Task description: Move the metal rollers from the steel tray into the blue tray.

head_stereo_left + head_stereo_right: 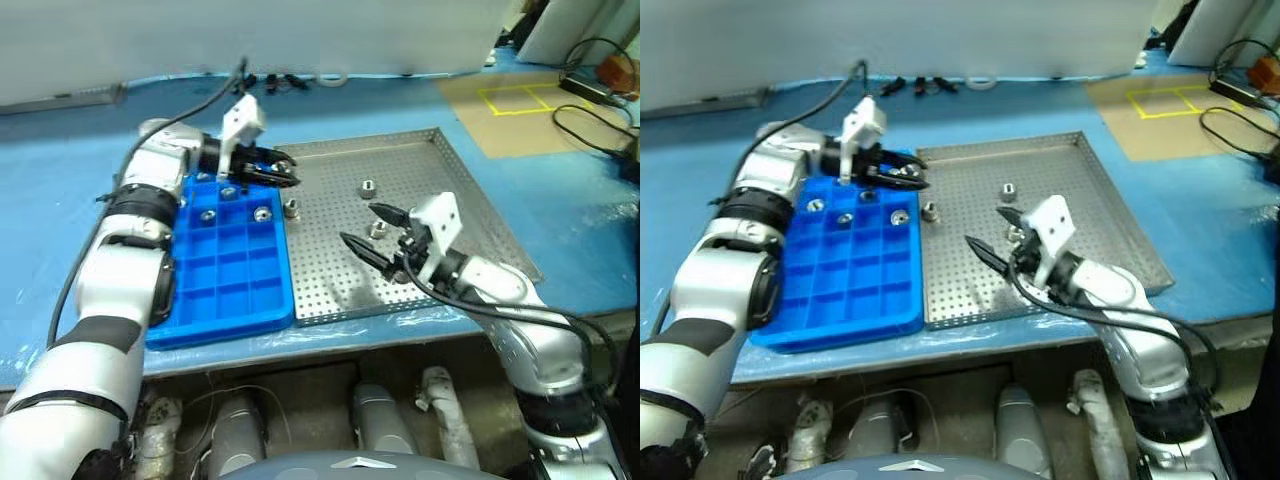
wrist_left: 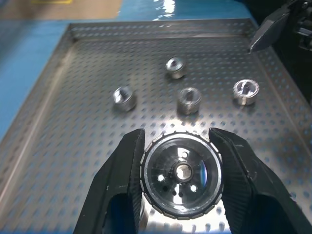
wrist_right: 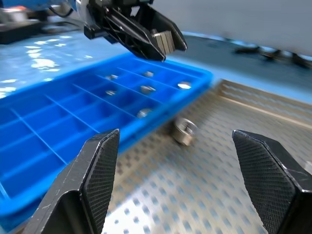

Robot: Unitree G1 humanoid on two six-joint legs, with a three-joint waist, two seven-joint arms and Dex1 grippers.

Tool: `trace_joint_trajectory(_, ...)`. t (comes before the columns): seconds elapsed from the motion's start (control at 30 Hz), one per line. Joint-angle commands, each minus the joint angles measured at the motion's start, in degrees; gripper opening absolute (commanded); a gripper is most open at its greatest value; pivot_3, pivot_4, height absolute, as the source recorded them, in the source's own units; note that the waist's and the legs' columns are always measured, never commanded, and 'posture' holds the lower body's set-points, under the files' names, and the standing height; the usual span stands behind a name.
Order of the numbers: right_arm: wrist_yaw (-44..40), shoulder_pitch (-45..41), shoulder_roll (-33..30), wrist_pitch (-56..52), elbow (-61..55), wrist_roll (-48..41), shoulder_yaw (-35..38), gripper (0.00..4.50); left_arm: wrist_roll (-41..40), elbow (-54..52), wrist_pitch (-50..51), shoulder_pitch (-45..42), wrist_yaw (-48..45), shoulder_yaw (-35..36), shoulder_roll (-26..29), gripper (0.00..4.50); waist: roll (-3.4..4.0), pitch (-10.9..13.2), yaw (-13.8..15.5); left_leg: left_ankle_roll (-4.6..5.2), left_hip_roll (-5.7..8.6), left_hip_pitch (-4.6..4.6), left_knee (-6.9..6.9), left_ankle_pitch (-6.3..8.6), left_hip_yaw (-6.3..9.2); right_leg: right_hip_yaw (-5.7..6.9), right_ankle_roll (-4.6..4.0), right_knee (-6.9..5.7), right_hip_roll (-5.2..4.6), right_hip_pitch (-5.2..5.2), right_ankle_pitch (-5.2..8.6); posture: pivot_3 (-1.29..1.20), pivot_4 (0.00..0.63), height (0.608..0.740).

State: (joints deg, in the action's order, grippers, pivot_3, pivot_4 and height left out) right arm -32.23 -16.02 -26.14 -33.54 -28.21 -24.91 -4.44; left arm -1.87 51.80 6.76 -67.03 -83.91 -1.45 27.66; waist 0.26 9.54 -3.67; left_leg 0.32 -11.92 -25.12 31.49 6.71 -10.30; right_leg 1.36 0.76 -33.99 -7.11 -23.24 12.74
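I am carrying one roller pinched between my left gripper fingers, above the far corner of the blue tray where it meets the steel tray. My right gripper hangs spread wide and empty over the steel tray, close to the loose rollers there. Next, I judge, the left must line up over a free compartment and let go. My left wrist view shows the pinched roller end-on, with four more on the perforated sheet; my right wrist view shows rollers already in several compartments and one roller just beside the blue rim
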Motion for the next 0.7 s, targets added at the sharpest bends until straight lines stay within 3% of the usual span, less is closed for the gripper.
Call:
trace_joint_trajectory(0.03,-4.30,-5.04,1.48,2.33,3.51,-0.96,-2.34,3.91,-3.59,-13.94,7.77,6.91,3.05,2.83,4.33,1.71,0.01,0.01,2.31,-0.01,0.00,0.01,-0.05,-0.01,-0.01,0.01,-0.03,-0.06,-0.01,-0.01,0.02,-0.11,0.150,0.740)
trace_joint_trajectory(0.17,-7.69,-8.93,3.07,3.68,8.07,-0.74,-3.89,3.91,-6.43,-27.80,16.37,17.31,7.98,5.13,8.00,1.71,0.00,0.02,6.68,-0.07,0.07,-0.09,-0.09,-0.04,0.02,0.08,-0.94,-0.75,-0.07,-0.22,0.56,0.01,0.150,0.740)
trace_joint_trajectory(0.33,-9.38,-12.81,6.26,4.96,12.26,0.03,-5.99,3.91,-8.08,-37.81,21.19,28.52,16.28,7.87,9.07,1.71,0.00,0.02,9.85,-0.46,0.05,-0.08,-0.14,-0.04,0.19,0.23,-0.99,-0.85,-0.06,-0.17,0.60,0.11,0.150,0.740)
trace_joint_trajectory(0.43,-6.96,-13.28,9.67,3.64,11.37,-0.85,-5.67,3.91,-8.76,-40.33,21.72,32.24,20.79,8.59,8.58,1.71,0.00,0.01,10.49,-0.72,0.00,-0.06,-0.17,-0.20,0.30,0.24,-0.97,-0.88,-0.06,-0.17,0.60,0.13,0.150,0.740)
trace_joint_trajectory(0.7,-4.58,-12.49,9.33,1.32,9.76,-0.48,-3.92,3.91,-7.71,-35.75,18.08,33.91,28.82,6.64,7.06,1.71,-0.01,0.01,11.12,-1.37,-0.10,0.13,-0.42,-0.61,0.49,0.28,-0.77,-1.23,0.04,-0.26,0.58,0.12,0.150,0.740)
